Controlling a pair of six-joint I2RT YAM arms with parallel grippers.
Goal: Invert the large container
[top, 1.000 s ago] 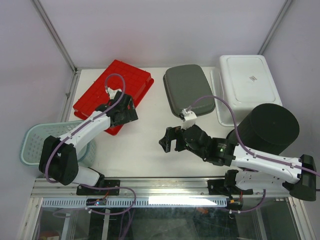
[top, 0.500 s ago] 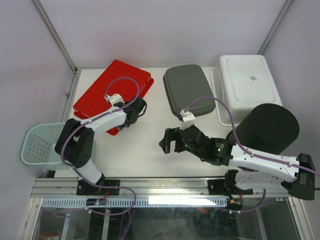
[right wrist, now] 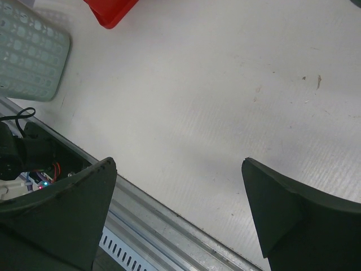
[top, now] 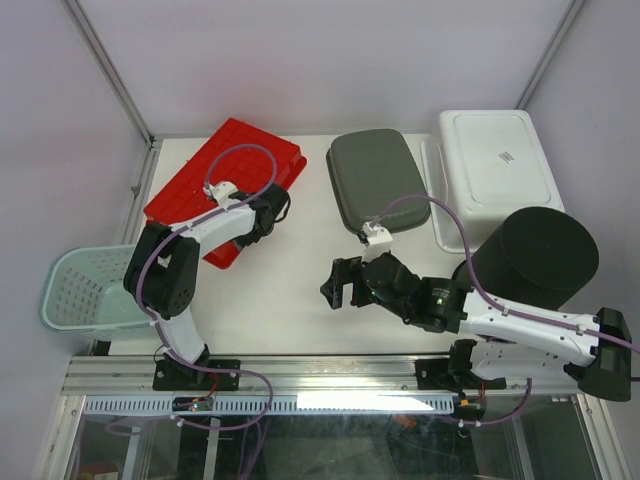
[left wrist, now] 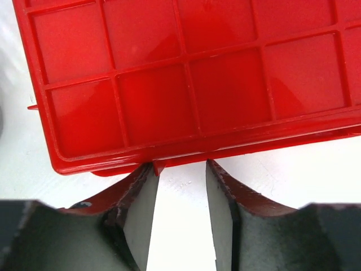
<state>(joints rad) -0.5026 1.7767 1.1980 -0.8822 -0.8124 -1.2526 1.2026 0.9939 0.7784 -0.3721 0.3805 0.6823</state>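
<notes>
While my left arm lies bent low over the table, my left claw stands partly open and empty, the red container's rim just ahead of its fingertips.

The left jaws narrowed, reaching the red container's rim.

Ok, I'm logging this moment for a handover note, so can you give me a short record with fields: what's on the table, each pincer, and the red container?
items: red container, grey case, white tub, black cylinder, teal basket
left pincer: jaws apart, tips at the red container's rim, nothing between them
right pincer: wide open over bare table, holding nothing
red container: ribbed grid face showing, at the table's left rear
</notes>
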